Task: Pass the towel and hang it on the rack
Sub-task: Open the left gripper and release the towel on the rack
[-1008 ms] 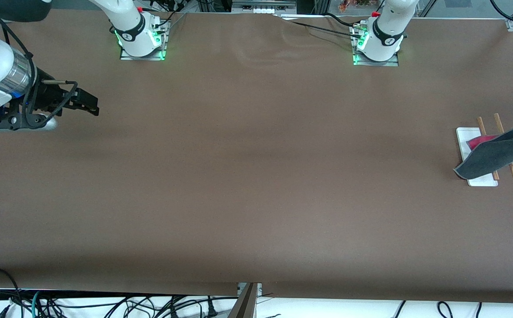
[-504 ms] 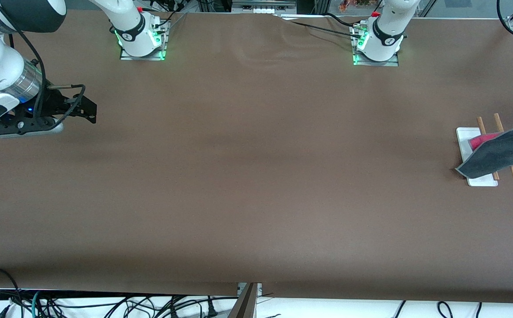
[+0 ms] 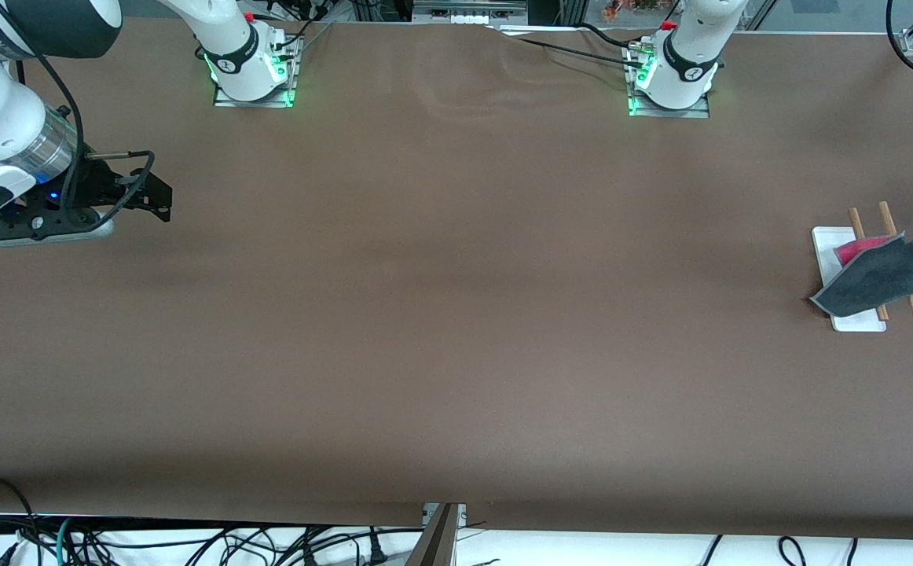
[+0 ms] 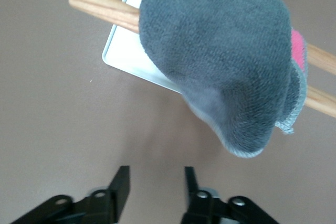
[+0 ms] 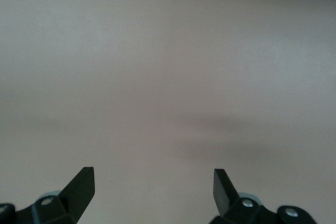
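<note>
The towel [image 4: 220, 61] drapes over the rack [image 4: 126, 51] rods; left gripper [image 4: 153, 184] beside it and waiting right gripper [image 5: 153, 187] have empty, open jaws.

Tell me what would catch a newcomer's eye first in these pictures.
The dark grey towel draped over the rack at the left arm's end of the table, with something red peeking out beneath it. The left gripper hangs open beside it, empty. The right gripper waits, open, over bare table at its own end.
</note>
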